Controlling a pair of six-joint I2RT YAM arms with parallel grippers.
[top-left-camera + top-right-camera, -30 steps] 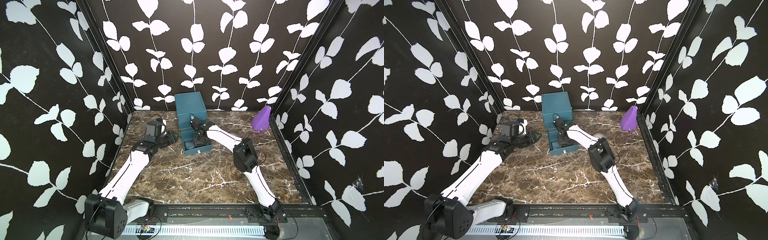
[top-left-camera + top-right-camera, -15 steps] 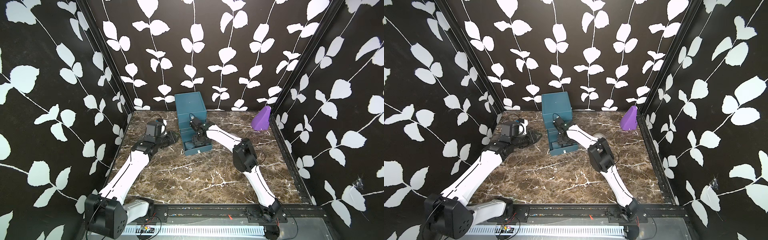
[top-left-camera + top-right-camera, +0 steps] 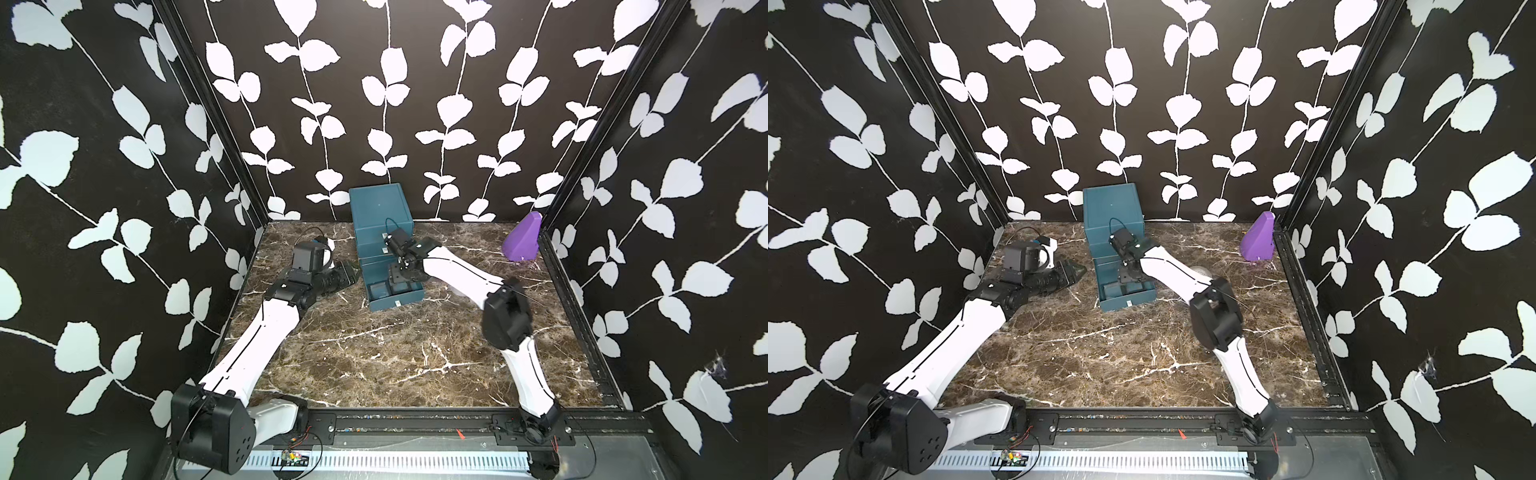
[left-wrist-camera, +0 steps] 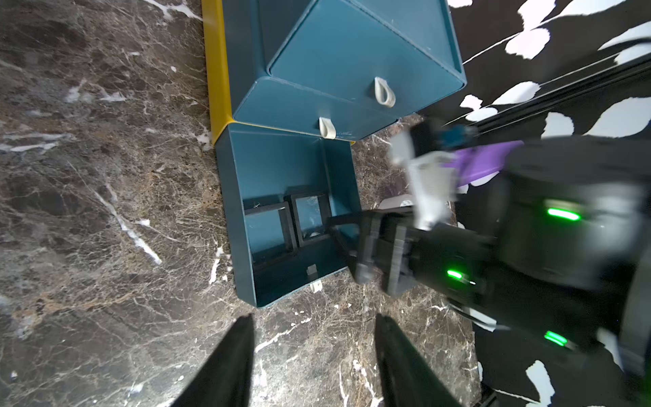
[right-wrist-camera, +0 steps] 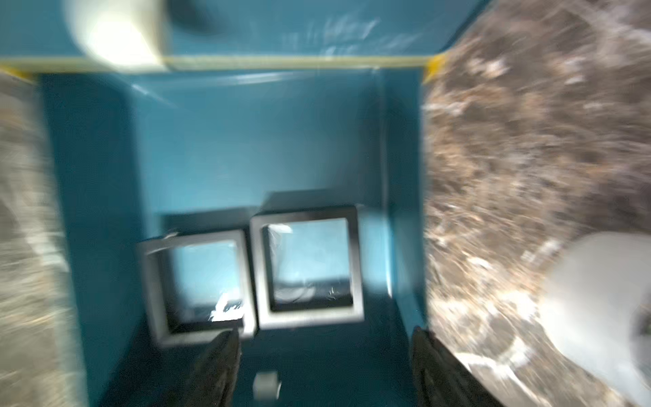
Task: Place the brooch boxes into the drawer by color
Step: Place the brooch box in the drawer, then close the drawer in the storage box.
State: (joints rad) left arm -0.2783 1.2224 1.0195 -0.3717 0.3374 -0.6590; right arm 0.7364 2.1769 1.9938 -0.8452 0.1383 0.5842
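Teal smooth drawer chest [image 3: 380, 208] on brown marble table [image 3: 374, 353]; btm drawer [image 3: 392, 301] out w/ 2 black square-frame brooch boxes [image 5: 306, 267], clear centres, side by side. Right gripper [image 5: 324, 334] above it, fingers apart, empty; left gripper [image 4: 314, 317] beside, same.

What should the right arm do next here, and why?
Probably lift the right gripper clear of the open bottom drawer: its fingers are apart and empty, and two dark brooch boxes already lie inside, so the drawer could then be pushed shut.
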